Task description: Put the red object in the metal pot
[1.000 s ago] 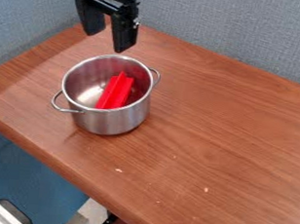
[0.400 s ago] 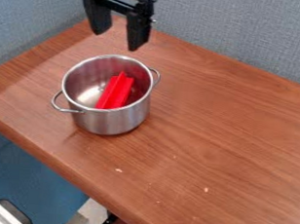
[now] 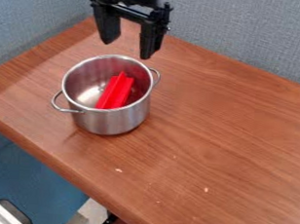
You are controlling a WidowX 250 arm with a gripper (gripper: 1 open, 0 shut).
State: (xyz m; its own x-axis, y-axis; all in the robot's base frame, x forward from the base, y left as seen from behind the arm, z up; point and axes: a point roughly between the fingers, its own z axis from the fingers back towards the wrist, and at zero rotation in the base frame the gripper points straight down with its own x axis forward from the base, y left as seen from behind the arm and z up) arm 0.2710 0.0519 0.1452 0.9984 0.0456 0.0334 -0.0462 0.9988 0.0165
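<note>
The red object (image 3: 116, 90), a long ridged bar, lies slanted inside the metal pot (image 3: 105, 118), leaning against the pot's inner wall. The shiny pot stands on the left half of the wooden table, with a small loop handle on its left side and another at its upper right. My gripper (image 3: 129, 34) hangs above and behind the pot, pointing down, its two black fingers spread apart with nothing between them. It touches neither the pot nor the bar.
The wooden table (image 3: 215, 148) stretches to the right and front of the pot. A grey-blue wall (image 3: 250, 34) runs behind it. The table's front-left edge (image 3: 45, 159) drops off to a blue floor.
The gripper has shifted to the right above the pot and rolled about its vertical axis, so its fingers now face the camera more squarely. Pot and red bar have not moved.
</note>
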